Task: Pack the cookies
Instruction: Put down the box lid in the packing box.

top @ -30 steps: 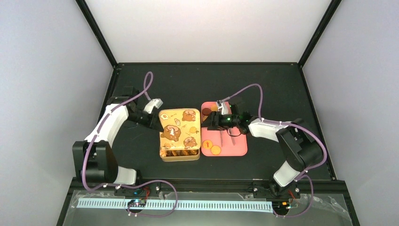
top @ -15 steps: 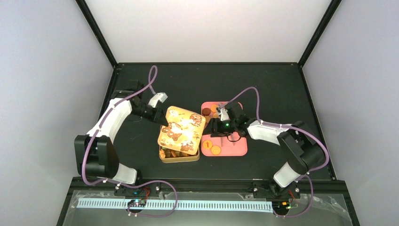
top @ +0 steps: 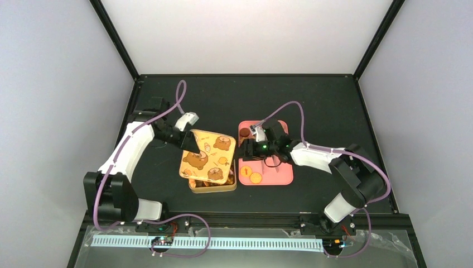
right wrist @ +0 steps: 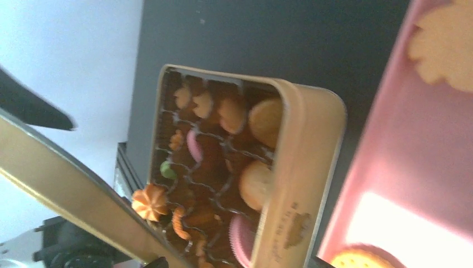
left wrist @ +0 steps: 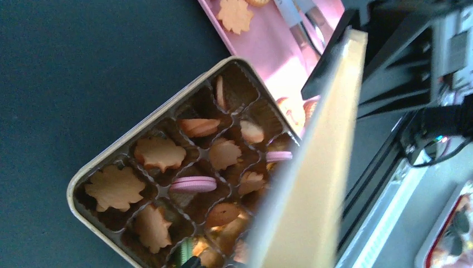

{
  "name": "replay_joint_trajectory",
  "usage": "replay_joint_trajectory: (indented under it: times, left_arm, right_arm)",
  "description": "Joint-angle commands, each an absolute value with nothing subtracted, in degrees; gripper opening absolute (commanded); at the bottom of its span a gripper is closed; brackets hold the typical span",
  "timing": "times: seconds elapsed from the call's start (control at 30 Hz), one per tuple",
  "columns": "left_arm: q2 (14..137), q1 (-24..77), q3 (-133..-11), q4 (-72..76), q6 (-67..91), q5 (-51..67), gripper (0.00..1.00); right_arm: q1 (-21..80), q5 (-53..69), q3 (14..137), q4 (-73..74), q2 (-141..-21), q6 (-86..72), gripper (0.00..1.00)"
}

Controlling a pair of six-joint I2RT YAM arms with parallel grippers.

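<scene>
The cookie tin (top: pixel 212 187) stands at mid-table, its brown compartments holding several orange, pink and green cookies (left wrist: pixel 159 153). Its bear-printed lid (top: pixel 207 158) is tilted over it and shifted to the left, uncovering the tin's front row. My left gripper (top: pixel 189 143) is shut on the lid's far left corner; in the left wrist view the lid's edge (left wrist: pixel 312 167) runs away from the jaws. My right gripper (top: pixel 245 149) stands open at the tin's right wall (right wrist: pixel 298 167). Several more cookies (top: pixel 255 178) lie on the pink tray (top: pixel 280 175).
Metal tongs (top: pixel 273 160) lie on the pink tray just right of the tin, under my right wrist. The black table is bounded by a raised black frame. White walls stand to the left and right.
The lid has come off its flat seat on the tin, turned and slid left, exposing cookies at the front. My left gripper moved with its corner. The right gripper crept slightly left.
</scene>
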State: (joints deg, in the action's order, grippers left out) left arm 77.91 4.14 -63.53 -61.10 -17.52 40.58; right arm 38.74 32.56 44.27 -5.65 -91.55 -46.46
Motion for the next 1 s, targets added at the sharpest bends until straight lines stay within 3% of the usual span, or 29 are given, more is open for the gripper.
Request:
replay_joint_trajectory:
  times: [0.0,0.17,0.6,0.63,0.73,0.97]
  left_arm:
    - [78.24,4.70,-61.70,-61.25,-20.16,38.04,0.39]
    - [80.38,4.69,-59.64,-59.26,-20.83,34.59,0.55]
    - [81.22,4.93,-58.20,-54.63,-23.51,25.04,0.67]
    - [80.64,4.92,-58.21,-54.43,-23.97,24.31,0.71]
    - [79.23,4.96,-57.99,-54.79,-25.56,23.45,0.97]
    - [77.51,4.96,-56.87,-54.76,-27.46,21.86,0.99]
  right_arm:
    - [39.65,34.80,47.39,-10.45,-91.25,-48.56,0.66]
    - [39.77,33.93,48.09,-9.34,-91.10,-48.76,0.66]
    - [41.01,27.21,48.70,-4.28,-89.52,-46.72,0.66]
    - [41.18,26.88,49.04,-3.82,-89.48,-46.46,0.66]
    - [41.81,26.50,49.83,-3.46,-89.80,-46.12,0.66]
    - [43.81,24.51,52.95,-0.84,-92.50,-44.73,0.66]
